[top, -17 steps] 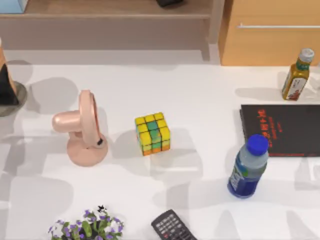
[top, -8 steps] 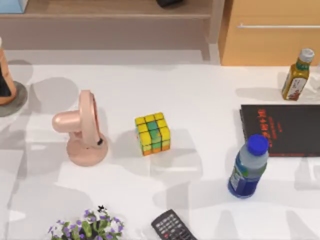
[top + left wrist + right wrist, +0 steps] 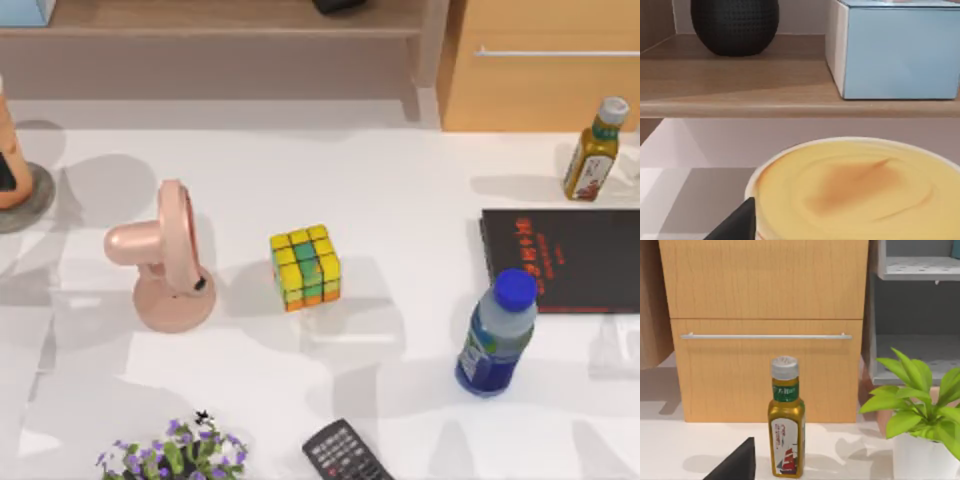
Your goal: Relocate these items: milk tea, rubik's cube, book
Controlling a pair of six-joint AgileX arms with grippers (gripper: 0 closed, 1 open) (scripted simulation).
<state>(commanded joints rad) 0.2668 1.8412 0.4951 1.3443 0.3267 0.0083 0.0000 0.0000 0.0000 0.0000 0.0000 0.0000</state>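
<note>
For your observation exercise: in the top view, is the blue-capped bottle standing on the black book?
No. The blue-capped bottle stands on the white table, just off the black book's lower left corner.

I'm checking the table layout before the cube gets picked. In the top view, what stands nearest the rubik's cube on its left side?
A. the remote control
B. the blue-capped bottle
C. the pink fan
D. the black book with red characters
C: the pink fan stands just left of the rubik's cube, apart from it; the other options lie to the cube's right or below it.
</note>
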